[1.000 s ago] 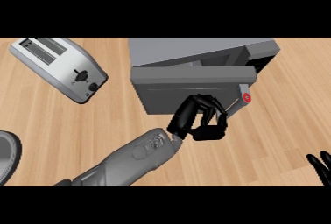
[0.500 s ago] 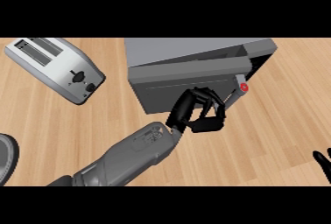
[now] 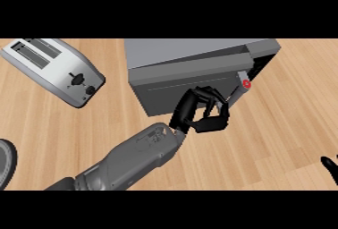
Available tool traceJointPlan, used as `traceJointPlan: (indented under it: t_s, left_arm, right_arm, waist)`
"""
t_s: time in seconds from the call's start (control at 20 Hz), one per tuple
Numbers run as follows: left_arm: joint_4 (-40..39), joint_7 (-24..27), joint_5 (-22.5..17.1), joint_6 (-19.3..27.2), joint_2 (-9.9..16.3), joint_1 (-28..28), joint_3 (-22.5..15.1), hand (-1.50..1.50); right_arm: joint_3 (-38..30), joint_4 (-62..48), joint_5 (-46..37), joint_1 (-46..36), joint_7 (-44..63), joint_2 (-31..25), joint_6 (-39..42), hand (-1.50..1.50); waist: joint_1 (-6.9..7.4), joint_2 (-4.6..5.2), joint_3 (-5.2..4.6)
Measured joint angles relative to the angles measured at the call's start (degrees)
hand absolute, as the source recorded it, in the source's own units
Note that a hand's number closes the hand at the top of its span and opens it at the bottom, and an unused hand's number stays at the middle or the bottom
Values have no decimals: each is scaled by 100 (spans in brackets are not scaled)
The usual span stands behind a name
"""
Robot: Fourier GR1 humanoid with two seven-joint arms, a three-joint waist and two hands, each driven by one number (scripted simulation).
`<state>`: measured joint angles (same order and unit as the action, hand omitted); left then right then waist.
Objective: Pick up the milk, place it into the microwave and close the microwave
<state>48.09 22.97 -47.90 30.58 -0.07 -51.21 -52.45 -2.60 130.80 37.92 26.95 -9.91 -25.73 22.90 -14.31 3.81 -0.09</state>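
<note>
Microwave: grey, at the table's far side, door nearly closed with a gap at its right edge. Milk: not visible. Left hand: against the door front, fingers curled, holding nothing visible. Right hand: only fingertips showed at the lower right edge; state undeterminable. Toaster: at upper left.

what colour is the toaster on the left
Silver-grey toaster with black knobs, seen in the head view.
</note>
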Motion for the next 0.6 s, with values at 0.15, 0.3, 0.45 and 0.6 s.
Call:
traceJointPlan:
  t_s: [0.15, 0.3, 0.45, 0.6]
  left_arm:
    - [-67, 129, -109, 44, 1, -39, -1, 150]
    - [-145, 234, -212, 88, 1, -89, 2, 150]
    - [-220, 348, -308, 121, 2, -131, 8, 150]
    - [-296, 442, -406, 155, 1, -175, 19, 150]
  right_arm:
    - [8, 59, 88, -17, 22, -42, 52, -150]
    - [18, 95, 156, -45, 47, -98, 113, -150]
    - [18, 97, 187, -56, 76, -164, 177, -150]
    - [44, 108, 205, -75, 94, -214, 236, -150]
  waist:
    - [-32, 13, 0]
    - [-63, 27, 0]
    - [-95, 38, 0]
    - [-126, 48, -2]
